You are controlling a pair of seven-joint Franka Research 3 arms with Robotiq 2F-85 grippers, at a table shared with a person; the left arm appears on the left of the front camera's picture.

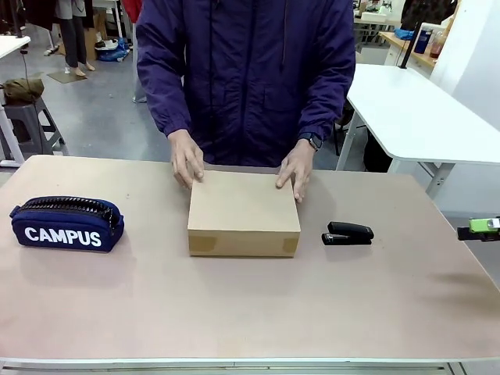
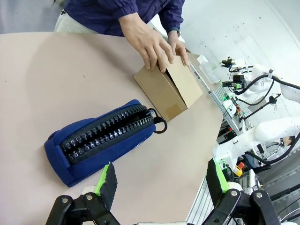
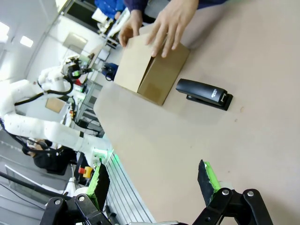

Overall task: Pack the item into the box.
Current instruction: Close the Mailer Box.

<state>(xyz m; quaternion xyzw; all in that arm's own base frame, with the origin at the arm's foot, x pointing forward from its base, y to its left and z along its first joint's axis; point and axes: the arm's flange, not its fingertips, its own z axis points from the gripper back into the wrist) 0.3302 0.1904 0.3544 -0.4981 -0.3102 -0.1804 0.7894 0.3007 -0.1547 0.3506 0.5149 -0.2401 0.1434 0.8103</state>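
Now the box (image 1: pixel 243 212) sits closed at centre frame, the person's hands (image 1: pixel 187 158) resting on its far edge. Both grippers, left (image 2: pixel 160 183) and right (image 3: pixel 152 180), hang wide open, holding nothing; the knife can't be seen.

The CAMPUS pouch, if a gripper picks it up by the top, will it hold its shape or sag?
The pouch looks like soft fabric with rounded, bulging sides, so it would probably sag somewhat. Its ridged zipper along the top may offer some grip. It lies long and low on the table, so it seems unlikely to roll.

Person's hands (image 3: pixel 161 26) press the shut box (image 3: pixel 151 70) — stapler (image 3: pixel 204 93) beside, seemingly apart.
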